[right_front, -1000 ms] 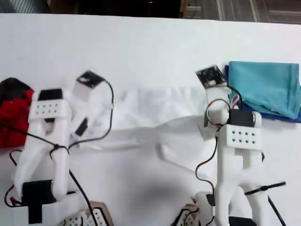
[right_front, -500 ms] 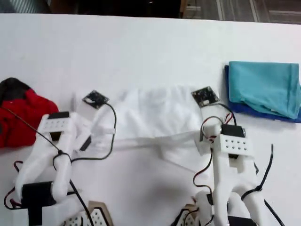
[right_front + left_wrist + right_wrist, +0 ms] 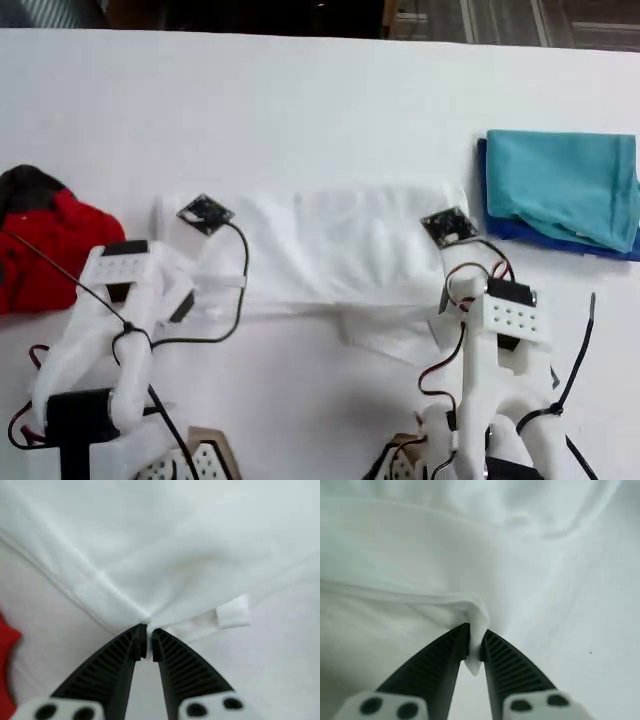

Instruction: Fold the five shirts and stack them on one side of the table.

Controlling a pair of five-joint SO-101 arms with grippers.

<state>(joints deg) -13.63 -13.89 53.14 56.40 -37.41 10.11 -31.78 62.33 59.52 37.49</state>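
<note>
The white shirt (image 3: 330,250) lay across the middle of the table (image 3: 300,100) as a wide band, stretched sideways between the two arms, with its near edge doubled into a long fold and a loose flap of cloth spilling toward the robot just beside the right arm (image 3: 500,340). The left arm (image 3: 110,320) stood over the band's left end and the right arm over its right end. In the left wrist view the left end effector (image 3: 146,642) had its black ribbed jaws drawn almost together, nipping a ridge of the white shirt (image 3: 165,545) at the very tips, where several creases ran into one point; a small folded tab of the cloth lay just beside the tips. In the right wrist view the right end effector (image 3: 474,647) was clamped on a bunched fold of the white shirt (image 3: 395,555), a little tongue of fabric poking down between the jaws. A crumpled red shirt (image 3: 45,245) with a dark patch sat at the table's left edge, near the left arm and apart from the white cloth; a sliver of it showed in the left wrist view (image 3: 7,680). At the right side a folded teal shirt (image 3: 565,185) rested on top of a folded blue shirt (image 3: 530,232), the blue one peeking out along the near and left edges, just beside the white shirt's right end.
</note>
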